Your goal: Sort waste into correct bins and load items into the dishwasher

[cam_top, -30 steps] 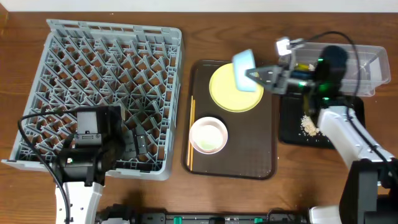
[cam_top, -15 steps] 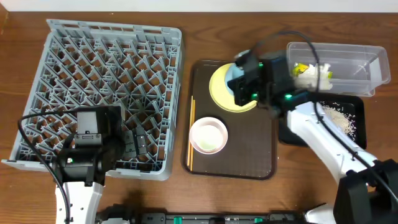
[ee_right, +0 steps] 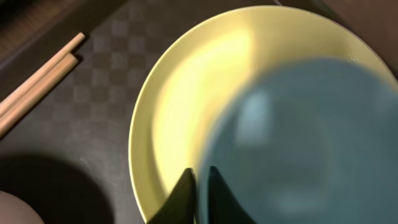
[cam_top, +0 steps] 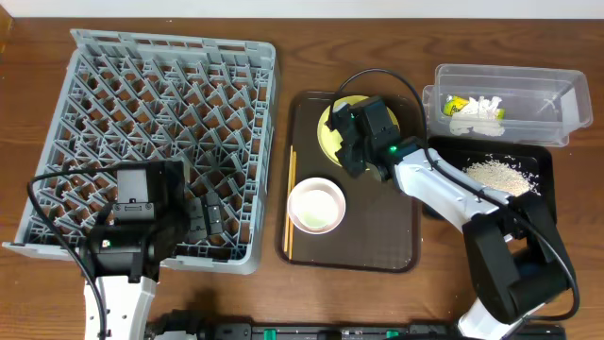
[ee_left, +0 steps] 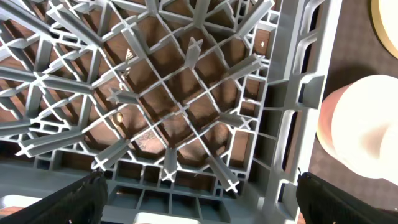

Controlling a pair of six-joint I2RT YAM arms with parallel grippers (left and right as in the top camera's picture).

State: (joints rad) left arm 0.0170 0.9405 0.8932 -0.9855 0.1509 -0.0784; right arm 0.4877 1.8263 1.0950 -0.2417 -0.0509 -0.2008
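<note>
My right gripper [ee_right: 202, 182] is shut on the rim of the light blue bowl [ee_right: 298, 143], holding it low over the pale yellow plate [ee_right: 186, 93]. From overhead the right gripper [cam_top: 351, 144] covers the bowl and most of the plate [cam_top: 327, 127]. The white bowl [cam_top: 316, 205] and the chopsticks [cam_top: 290, 203] lie on the brown tray. The clear tub [cam_top: 557, 94] holds the napkin [cam_top: 479, 111] and the yellow-green wrapper [cam_top: 457, 104]. The black tray [cam_top: 543, 165] holds rice crumbs [cam_top: 491, 175]. My left gripper [ee_left: 199, 205] is open over the front of the grey rack [ee_left: 186, 112].
The dark brown serving tray [cam_top: 377, 236] sits between the grey rack [cam_top: 170, 94] and the bins. The chopsticks [ee_right: 37, 81] lie along its left edge. The white bowl [ee_left: 360, 124] is just right of the rack's wall. The left arm [cam_top: 142, 227] rests over the rack's front.
My right arm has swung left from the bins to the yellow plate and lowered, carrying the blue bowl. The crumbs now show in the black tray. The left arm has not moved.
</note>
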